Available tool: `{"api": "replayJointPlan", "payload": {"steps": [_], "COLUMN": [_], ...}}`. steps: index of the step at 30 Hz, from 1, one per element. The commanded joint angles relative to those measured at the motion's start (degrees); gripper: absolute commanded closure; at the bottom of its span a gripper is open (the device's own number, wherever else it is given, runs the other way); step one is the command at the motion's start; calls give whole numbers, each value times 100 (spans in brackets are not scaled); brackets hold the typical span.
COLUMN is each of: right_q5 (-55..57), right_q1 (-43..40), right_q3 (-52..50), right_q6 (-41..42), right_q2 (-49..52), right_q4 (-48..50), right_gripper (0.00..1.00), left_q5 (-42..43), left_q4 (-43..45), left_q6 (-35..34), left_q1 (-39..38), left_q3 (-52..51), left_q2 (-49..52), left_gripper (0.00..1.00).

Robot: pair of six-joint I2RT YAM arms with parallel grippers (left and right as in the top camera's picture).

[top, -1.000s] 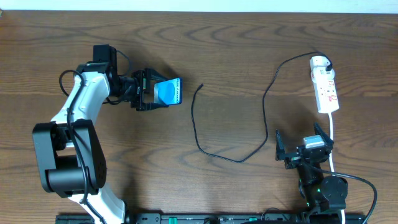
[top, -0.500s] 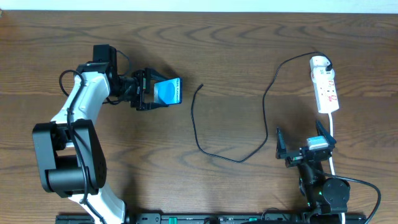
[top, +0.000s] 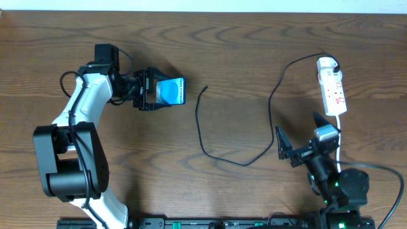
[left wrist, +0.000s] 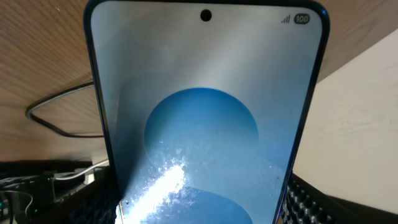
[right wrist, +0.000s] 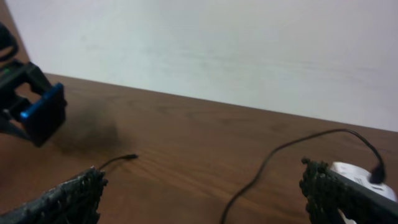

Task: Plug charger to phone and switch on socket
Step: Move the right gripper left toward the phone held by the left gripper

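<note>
My left gripper (top: 152, 90) is shut on the phone (top: 170, 93), which shows a blue-and-white screen and fills the left wrist view (left wrist: 205, 124). The charger (top: 219, 158), a thin black cable, runs from the socket (top: 333, 88) at the back right across the table; its plug tip (top: 205, 88) lies just right of the phone. My right gripper (top: 299, 143) is open and empty at the front right, tilted toward the cable. In the right wrist view the plug tip (right wrist: 129, 157) lies ahead on the left, the socket (right wrist: 364, 182) on the right, the phone (right wrist: 42, 112) far left.
The socket's white cord (top: 340, 143) runs down the right side, close by my right gripper. A pale wall (right wrist: 217, 50) stands behind the wooden table (top: 241, 51).
My right gripper has tilted and shifted left toward the cable. The left arm still holds the phone in the same place.
</note>
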Motion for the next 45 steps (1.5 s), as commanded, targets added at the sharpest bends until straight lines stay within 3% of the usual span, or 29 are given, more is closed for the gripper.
{"api": "replayJointPlan", "payload": {"steps": [1, 20, 28, 35, 45], "right_q5": [-485, -2251, -2680, -3477, -3025], "right_q1": [-46, -46, -46, -44, 647], "right_q3": [514, 2973, 3694, 5066, 5399], "right_q6": [79, 308, 323, 428, 570], "right_q2": [529, 3451, 4166, 5392, 6568], "right_q4": [-2, -407, -490, -1510, -1526], "right_gripper": [1, 1, 1, 1, 1], "left_q5": [72, -365, -511, -732, -986], "left_q4": [-2, -7, 258, 256, 254], "left_q6": [-26, 149, 142, 125, 125], "left_q1": [17, 17, 17, 17, -44], "left_q3": [-11, -11, -11, -11, -11], "left_q2": [-205, -205, -205, -205, -205], "left_gripper": [39, 39, 39, 39, 39]}}
